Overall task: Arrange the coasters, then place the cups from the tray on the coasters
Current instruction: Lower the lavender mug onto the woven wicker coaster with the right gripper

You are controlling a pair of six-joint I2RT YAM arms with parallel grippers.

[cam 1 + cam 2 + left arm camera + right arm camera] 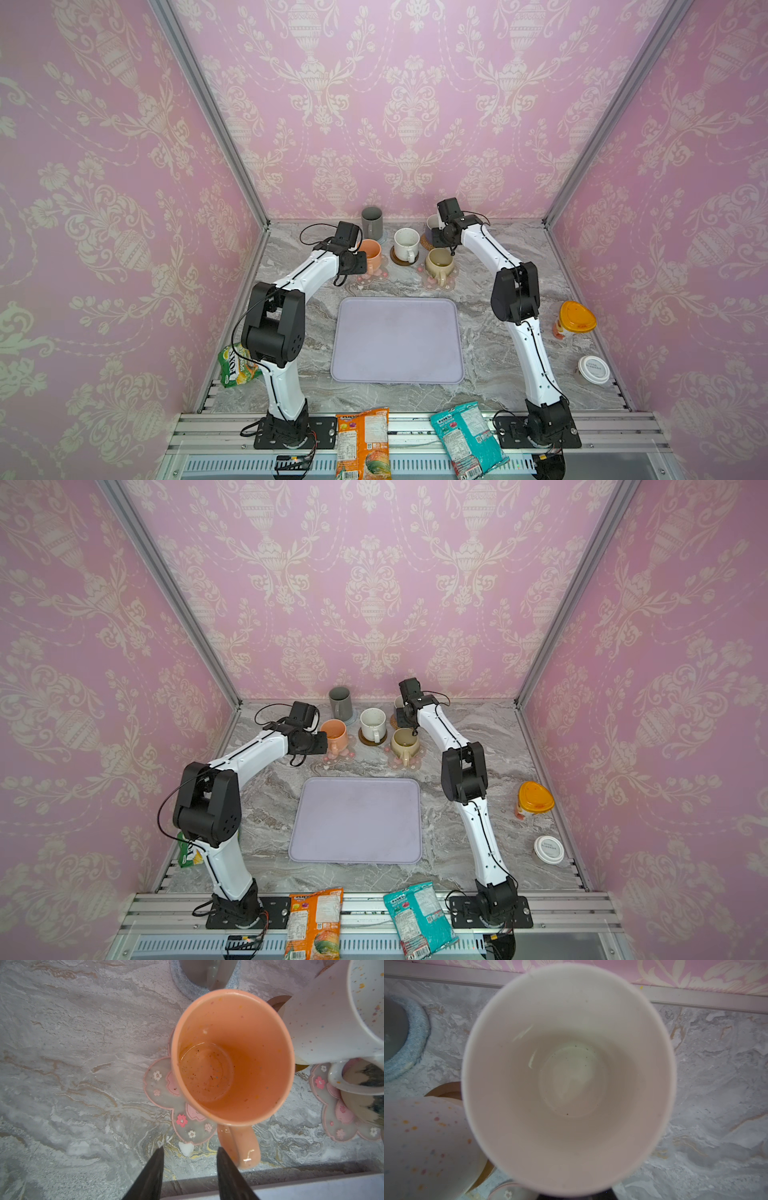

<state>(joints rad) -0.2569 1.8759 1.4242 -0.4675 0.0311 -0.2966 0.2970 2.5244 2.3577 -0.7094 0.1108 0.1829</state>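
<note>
Left wrist view: the left fingers (154,1172) are spread, with bare bench (72,1064) showing in the gap and nothing pinched. The handle of the peach cup (232,1055) is located just beside one finger, outside the gap. The peach cup is seated upright on a flower coaster (161,1082), whose petals project from under the base. Toward the back wall, the tumbler (204,972) is seated on the blue coaster (182,985). Beside the peach cup, the speckled cup (324,1022) is seated on the brown coaster (278,1001).

In the right wrist view, the right fingers are hidden beneath the lavender cup (566,1076), which fills the frame, mouth up. Whether they are spread or pressed on it cannot be told. In both top views the end of the right arm (486,245) is located at this cup, which is positioned over the tan coaster (425,243) near the back wall. Contact between cup and coaster cannot be confirmed.

The beige cup (439,264) is seated on the second flower coaster (451,277), just in front of the lavender cup. All five cups are grouped at the far side of the bench. The tray (397,340) is laid flat at the middle, nearer the arm bases and apart from the cups. An orange-lidded jar (577,318) and a white-lidded container (593,369) are placed along the right edge.
</note>
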